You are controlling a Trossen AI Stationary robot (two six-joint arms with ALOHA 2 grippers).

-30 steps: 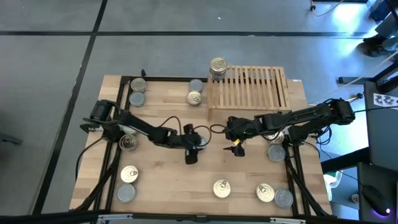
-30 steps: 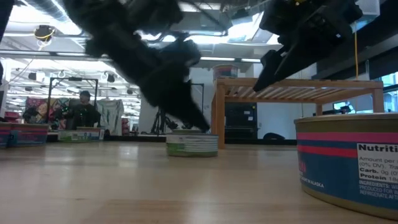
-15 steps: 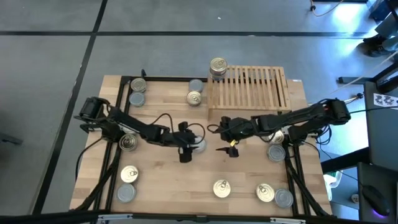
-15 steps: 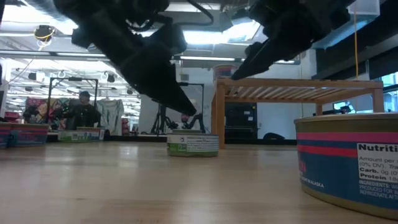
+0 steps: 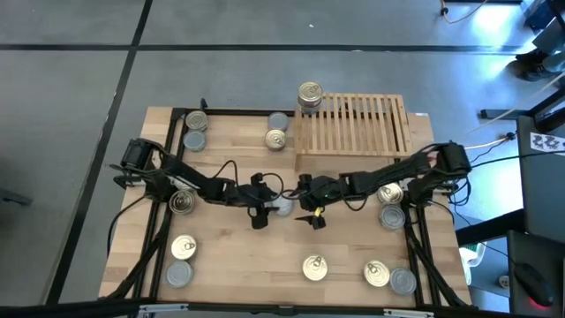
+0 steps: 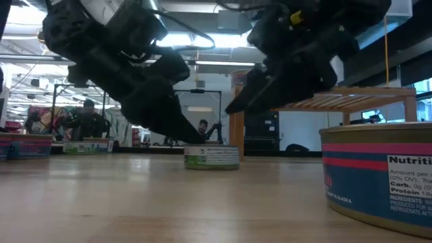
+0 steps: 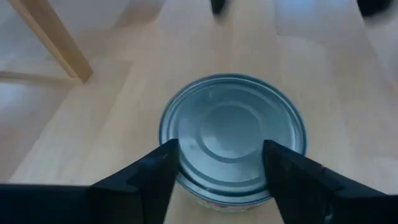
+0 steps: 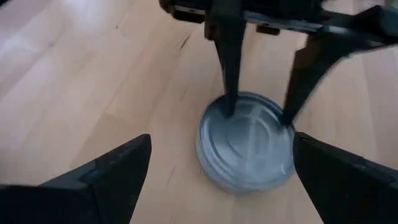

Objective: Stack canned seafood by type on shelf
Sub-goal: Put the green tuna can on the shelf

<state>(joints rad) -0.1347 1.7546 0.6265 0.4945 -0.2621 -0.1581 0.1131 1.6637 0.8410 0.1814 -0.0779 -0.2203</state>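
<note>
One flat round tin with a plain silver-grey top (image 7: 233,134) is the can in hand. It sits on the light wooden tabletop (image 5: 238,265) just in front of the front left leg of the slatted light-wood shelf (image 5: 357,124).

The left gripper (image 7: 224,180) is down at it with its fingers (image 7: 155,177) spread, one on each side of the near rim; I cannot tell whether they touch the metal. The right gripper (image 8: 221,174) faces the same tin from the shelf side, near but apart from it. Its fingers are spread wide and hold nothing.

The tin looks rigid, dense for its size and smooth-walled, so it should not crush but may slip or skate on the wood. The low side wall gives little height to grip. The best hold is likely straight across the widest part, fingers low on the wall, with the tin kept level.

Fifteen can tops show from above, eight gold pull-tab and seven silver-grey. Only a gold-topped stack (image 5: 309,95) stands on the shelf, at its back left corner, and how many tins it holds I cannot tell. The other fourteen lie around the tabletop.
</note>
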